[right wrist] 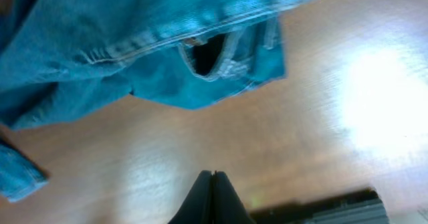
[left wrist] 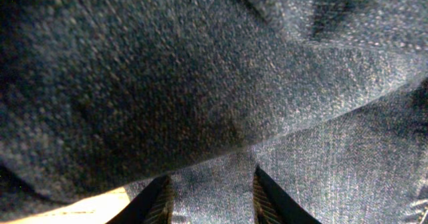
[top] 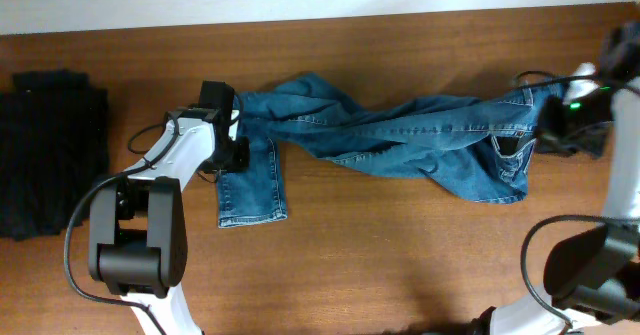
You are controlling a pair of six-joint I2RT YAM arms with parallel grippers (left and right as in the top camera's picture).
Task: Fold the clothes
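1. Overhead, a pair of medium-blue denim jeans lies stretched across the brown wooden surface, running from about 9 o'clock to 3 o'clock.
2. Through the middle the legs are twisted and rumpled around each other into long diagonal ridges, with paler worn patches along the folds.
3. At the 9 o'clock end one leg turns down toward 6 o'clock and lies flat, its stitched hem square on the wood.
4. At the 3 o'clock end the wider seat and waistband spread out, with seams and a pocket opening showing.
5. The left hand sits on the denim where that flat leg meets the twisted part.
6. Its wrist camera is filled with dark, coarse-woven cloth, and the fingers stand apart with denim showing across the gap between them, the hand open.
7. The right hand is at the waistband end, near the 3 o'clock edge.
8. Its two fingers are pressed tip to tip with nothing between them, over bare wood.
9. In its wrist view the jeans lie toward 12 o'clock, apart from the fingertips, and show a stitched edge and a small dark opening.
10. A black folded garment pile rests at the far 9 o'clock edge, well apart from the jeans.
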